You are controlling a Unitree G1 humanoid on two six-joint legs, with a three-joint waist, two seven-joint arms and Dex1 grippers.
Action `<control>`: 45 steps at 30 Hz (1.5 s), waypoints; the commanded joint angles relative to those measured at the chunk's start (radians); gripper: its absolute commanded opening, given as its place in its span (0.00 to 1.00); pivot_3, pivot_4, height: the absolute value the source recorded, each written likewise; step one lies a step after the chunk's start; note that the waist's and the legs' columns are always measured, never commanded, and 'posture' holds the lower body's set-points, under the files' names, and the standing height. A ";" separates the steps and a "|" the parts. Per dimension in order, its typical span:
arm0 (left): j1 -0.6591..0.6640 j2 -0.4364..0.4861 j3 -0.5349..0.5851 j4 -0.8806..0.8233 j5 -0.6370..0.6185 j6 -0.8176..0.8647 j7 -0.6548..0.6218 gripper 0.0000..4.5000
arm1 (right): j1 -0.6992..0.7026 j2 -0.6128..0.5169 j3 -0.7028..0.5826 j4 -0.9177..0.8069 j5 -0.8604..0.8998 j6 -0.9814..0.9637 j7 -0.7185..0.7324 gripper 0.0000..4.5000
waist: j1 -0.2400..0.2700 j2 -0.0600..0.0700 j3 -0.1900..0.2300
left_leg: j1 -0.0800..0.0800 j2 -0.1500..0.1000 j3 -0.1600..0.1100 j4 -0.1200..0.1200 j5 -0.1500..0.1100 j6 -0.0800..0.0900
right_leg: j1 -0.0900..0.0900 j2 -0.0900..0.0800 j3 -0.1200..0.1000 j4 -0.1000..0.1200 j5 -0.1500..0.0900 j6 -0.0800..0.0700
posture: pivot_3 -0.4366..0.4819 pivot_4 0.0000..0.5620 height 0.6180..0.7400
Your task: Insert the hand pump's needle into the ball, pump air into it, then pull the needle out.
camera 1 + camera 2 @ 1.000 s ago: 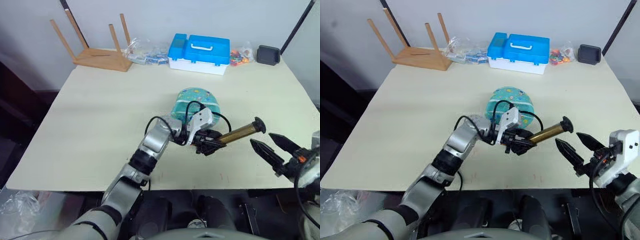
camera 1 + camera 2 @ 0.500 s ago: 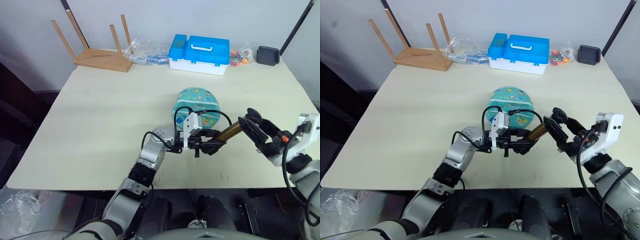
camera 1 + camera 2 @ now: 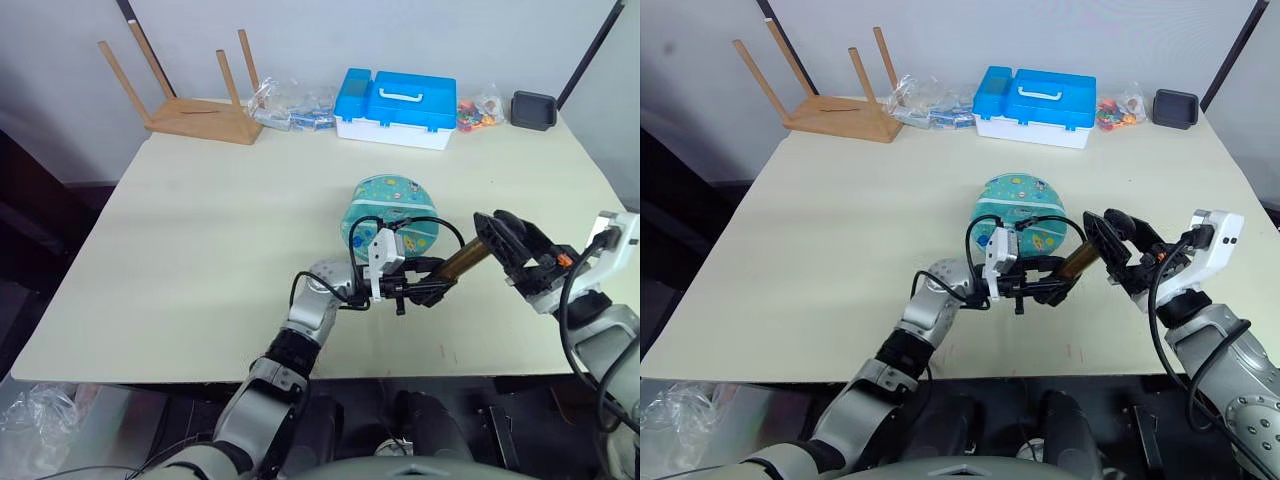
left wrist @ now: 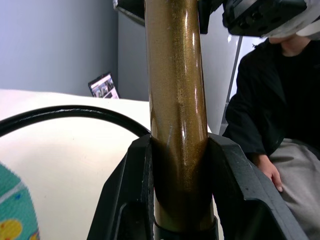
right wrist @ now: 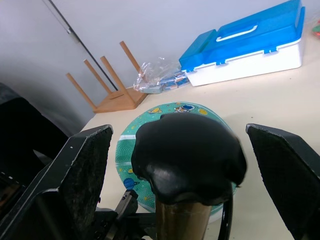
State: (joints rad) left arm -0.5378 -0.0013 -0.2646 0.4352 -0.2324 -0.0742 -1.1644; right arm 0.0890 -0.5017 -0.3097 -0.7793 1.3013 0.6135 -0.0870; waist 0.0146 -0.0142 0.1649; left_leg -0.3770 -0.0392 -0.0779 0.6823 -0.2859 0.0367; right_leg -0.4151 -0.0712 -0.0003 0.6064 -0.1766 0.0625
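My left gripper (image 3: 425, 287) is clamped on the lower end of the hand pump (image 3: 462, 259), a slim, glossy amber-gold cylinder with fine glitter in it, seen in the left wrist view seated between the two matte black fingers (image 4: 132, 190). The pump is held off the table (image 3: 200, 230), slanting up toward my right. My right gripper (image 5: 190, 165) sits spread wide around the rounded black handle (image 5: 187, 152), its grainy pads on either side and not touching it. A thin black hose (image 3: 425, 222) loops from the pump over the near side of the ball (image 3: 392, 207), a soft, flattened teal disc with small cartoon prints and pale seams, lying mid-table just behind my left gripper. I cannot make out the needle. Along the far edge are an upturned wooden stool (image 3: 195, 100), a crinkled clear bag (image 3: 290, 103), and a blue-and-white plastic case (image 3: 398, 105). A seated person in dark clothing (image 4: 272, 105) shows in the left wrist view.
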 commanded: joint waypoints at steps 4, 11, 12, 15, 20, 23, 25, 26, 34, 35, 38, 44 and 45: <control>0.003 -0.015 0.007 -0.024 -0.027 -0.024 0.003 0.23 | -0.019 0.023 0.012 -0.016 -0.014 -0.051 0.013 1.00 | 0.000 0.000 0.000 | 0.000 0.000 0.000 0.000 0.000 0.000 | 0.000 0.000 0.000 0.000 0.000 0.000 | 0.48 0.27 1.00; 0.006 -0.013 0.004 -0.030 -0.027 -0.020 0.004 0.23 | -0.027 0.034 0.016 -0.014 -0.018 -0.073 0.012 1.00 | 0.000 0.000 0.000 | 0.000 0.000 0.000 0.000 0.000 0.000 | 0.000 0.000 0.000 0.000 0.000 0.000 | 0.48 0.27 1.00; 0.007 -0.012 0.003 -0.031 -0.027 -0.020 0.003 0.23 | -0.027 0.034 0.016 -0.013 -0.017 -0.075 0.012 1.00 | 0.000 0.000 0.000 | 0.000 0.000 0.000 0.000 0.000 0.000 | 0.000 0.000 0.000 0.000 0.000 0.000 | 0.48 0.27 1.00; 0.006 -0.011 0.003 -0.031 -0.027 -0.019 0.002 0.23 | -0.027 0.032 0.016 -0.013 -0.017 -0.078 0.013 1.00 | 0.000 0.000 0.000 | 0.000 0.000 0.000 0.000 0.000 0.000 | 0.000 0.000 0.000 0.000 0.000 0.000 | 0.48 0.27 1.00; 0.003 -0.008 0.004 -0.027 -0.026 -0.019 -0.001 0.23 | -0.032 0.033 0.022 -0.003 -0.019 -0.076 0.014 1.00 | 0.000 0.000 0.000 | 0.000 0.000 0.000 0.000 0.000 0.000 | 0.000 0.000 0.000 0.000 0.000 0.000 | 0.48 0.27 1.00; 0.006 -0.007 0.002 -0.030 -0.026 -0.018 -0.003 0.23 | -0.035 0.036 0.025 0.000 -0.022 -0.077 0.015 0.87 | 0.000 0.000 0.000 | 0.000 0.000 0.000 0.000 0.000 0.000 | 0.000 0.000 0.000 0.000 0.000 0.000 | 0.48 0.27 1.00; 0.006 -0.004 0.001 -0.029 -0.026 -0.019 -0.007 0.23 | -0.040 0.037 0.028 0.003 -0.021 -0.077 0.012 0.71 | 0.000 0.000 0.000 | 0.000 0.000 0.000 0.000 0.000 0.000 | 0.000 0.000 0.000 0.000 0.000 0.000 | 0.48 0.27 1.00; 0.006 -0.003 0.001 -0.029 -0.026 -0.019 -0.007 0.23 | -0.041 0.037 0.028 0.004 -0.021 -0.076 0.012 0.62 | 0.000 0.000 0.000 | 0.000 0.000 0.000 0.000 0.000 0.000 | 0.000 0.000 0.000 0.000 0.000 0.000 | 0.48 0.27 1.00; 0.004 0.050 -0.016 -0.074 -0.022 0.072 -0.024 0.46 | -0.063 -0.017 0.023 -0.018 -0.004 -0.052 0.012 0.41 | -0.001 0.000 0.000 | 0.000 0.000 0.000 0.000 0.000 0.000 | 0.000 0.000 0.000 0.000 0.000 0.000 | 0.48 0.27 1.00; 0.006 0.072 -0.025 -0.098 -0.016 0.105 -0.027 0.53 | -0.070 -0.033 0.022 -0.023 -0.001 -0.047 0.010 0.41 | -0.001 0.000 0.000 | 0.000 0.000 0.000 0.000 0.000 0.000 | 0.000 0.000 0.000 0.000 0.000 0.000 | 0.48 0.27 1.00; 0.018 0.146 -0.034 -0.192 -0.022 0.233 -0.027 0.84 | -0.089 -0.097 0.019 -0.036 0.002 -0.024 0.017 0.41 | -0.004 0.000 0.000 | 0.000 0.001 0.000 0.000 0.000 0.000 | 0.000 0.001 0.000 0.000 0.000 0.000 | 0.48 0.27 1.00; 0.056 0.218 -0.048 -0.333 -0.031 0.422 0.018 1.00 | -0.113 -0.205 0.005 -0.041 0.040 0.009 0.039 0.41 | 0.000 0.000 0.000 | -0.001 0.001 0.000 0.000 0.000 0.000 | 0.000 0.000 0.000 -0.001 -0.001 0.000 | 0.48 0.27 1.00; 0.060 0.208 -0.058 -0.341 -0.023 0.441 0.040 1.00 | -0.117 -0.219 0.002 -0.038 0.049 0.012 0.042 0.41 | 0.000 0.000 0.000 | -0.001 0.001 0.000 0.000 0.000 0.001 | 0.000 0.000 0.000 -0.001 0.000 0.000 | 0.48 0.27 1.00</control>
State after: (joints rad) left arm -0.4788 0.2311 -0.2993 0.1508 -0.2441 0.3298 -1.1553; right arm -0.0079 -0.7023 -0.2718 -0.7738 1.3227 0.6274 -0.0640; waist 0.0151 -0.0138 0.1651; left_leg -0.3779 -0.0390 -0.0786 0.6821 -0.2865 0.0376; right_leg -0.4152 -0.0714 -0.0001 0.6049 -0.1770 0.0622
